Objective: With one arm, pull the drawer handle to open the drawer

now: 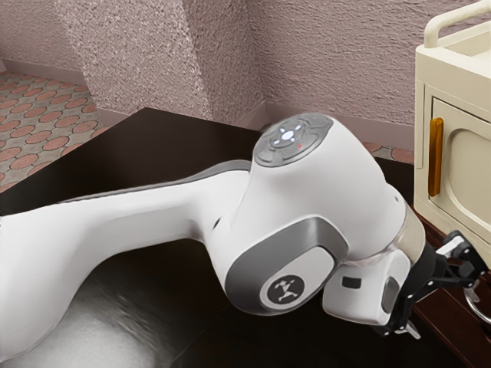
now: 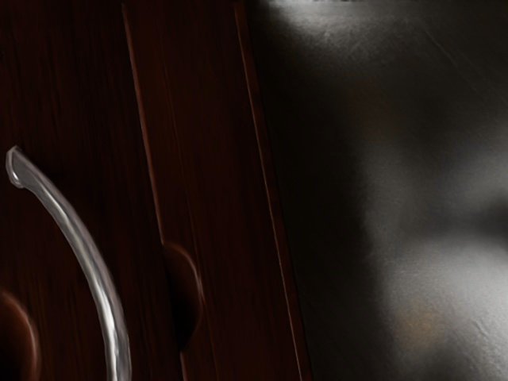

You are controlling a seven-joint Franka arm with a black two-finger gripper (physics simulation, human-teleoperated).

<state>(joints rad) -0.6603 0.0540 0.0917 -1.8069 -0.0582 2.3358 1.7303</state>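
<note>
At the right of the exterior view, my gripper point(image 1: 445, 300) stands open, its two fingers spread wide apart. Just beyond it, by the exterior view's right edge, is the curved metal handle point(image 1: 478, 308); no contact between them can be made out. The wrist view has the silver handle point(image 2: 97, 278) as a long arc across the dark red-brown wooden front point(image 2: 71, 95), its lower end cut off by the picture edge. Part of the wooden furniture point(image 1: 453, 331) lies behind the gripper in the exterior view.
A cream cabinet point(image 1: 426, 69) with an orange-brown handle point(image 1: 436, 157) rises behind the gripper at the exterior view's right. The dark surface point(image 1: 146, 142) spreads beneath the arm. In the wrist view, rounded wooden knobs or recesses point(image 2: 184, 290) lie beside the handle.
</note>
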